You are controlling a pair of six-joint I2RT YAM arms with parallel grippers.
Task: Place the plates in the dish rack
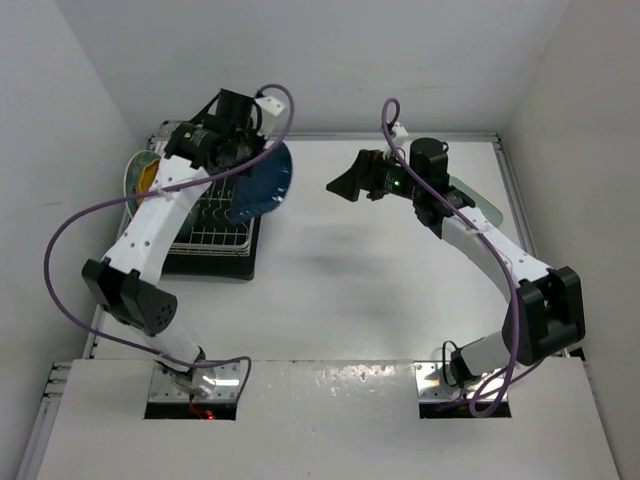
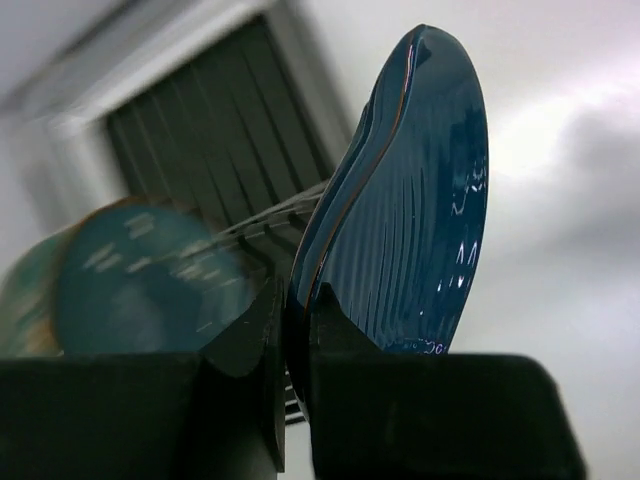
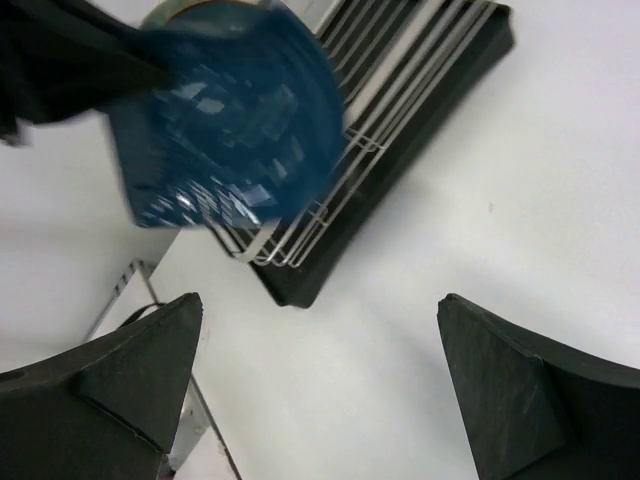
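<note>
Your left gripper [image 2: 290, 345] is clamped on the rim of the dark blue plate [image 2: 420, 200], holding it on edge over the right-hand side of the dish rack [image 1: 215, 238]; a teal plate [image 2: 150, 270] stands in the rack beyond it, blurred in the left wrist view. Your right gripper [image 3: 318, 300] hangs above the table [image 1: 350, 290] to the right of the rack, jaws wide apart with nothing between them; a pale plate [image 1: 482, 197] lies partly under your right arm.

Likely a robotics lab cell: bare white walls [image 1: 320, 60], two tabletop arms [image 1: 150, 225].
</note>
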